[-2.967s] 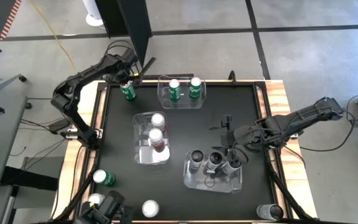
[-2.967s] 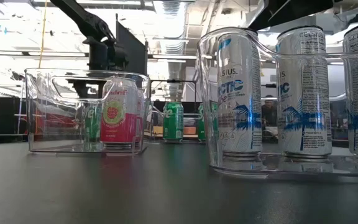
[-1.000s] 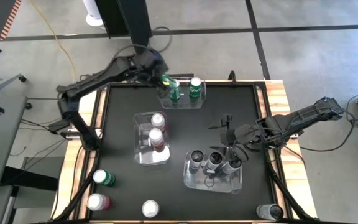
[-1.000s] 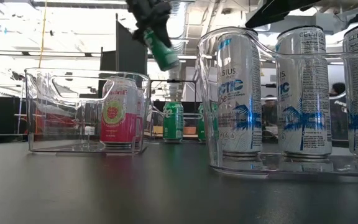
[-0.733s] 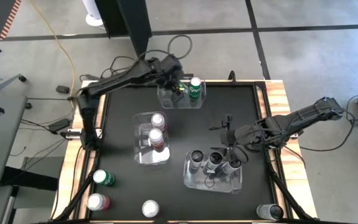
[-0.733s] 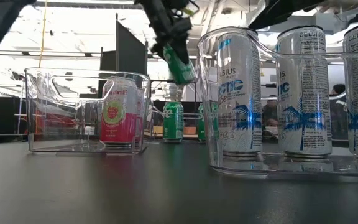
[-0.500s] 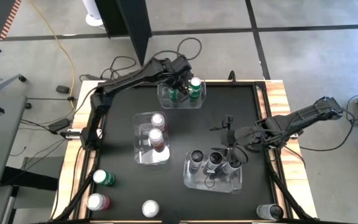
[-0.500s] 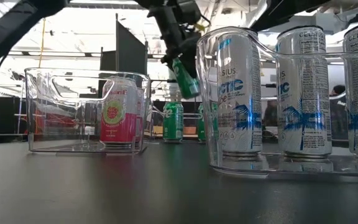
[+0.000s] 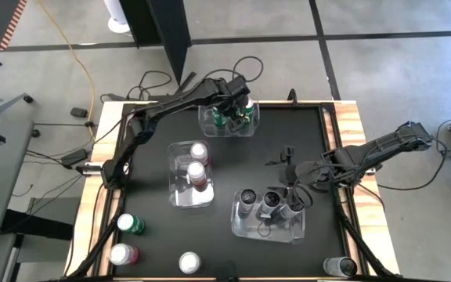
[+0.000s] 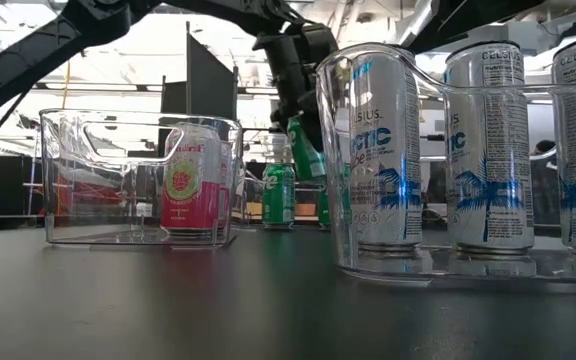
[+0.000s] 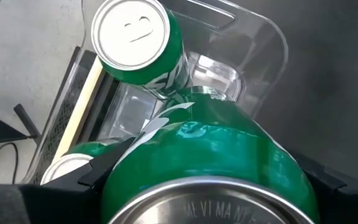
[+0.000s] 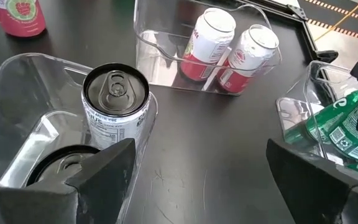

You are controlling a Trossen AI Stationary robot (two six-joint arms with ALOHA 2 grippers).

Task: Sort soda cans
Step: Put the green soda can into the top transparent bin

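My left gripper reaches over the far clear bin and is shut on a green soda can. In that bin one green can stands upright and another shows beside it. Two red-pink cans stand in the middle bin. Three dark cans stand in the near right bin. Above that bin's right side my right gripper hangs open, with nothing between its fingers. My left gripper pinches the green can by its side wall between the two fingers, one on each side. The fingers slant down from the table's left and lie along the can, its silver top toward the wrist. The can hangs tilted, its bottom pointing into the bin.
Loose cans stand on the near part of the table: a green one, a red-pink one, one with only its silver top showing, and a dark one at the near right corner. A raised rim borders the black tabletop.
My left gripper has carried the green can toward the table's right edge and down, from above the far bin's left end into the bin between the standing cans. The can has stayed tilted in the hold. The right arm has kept still.
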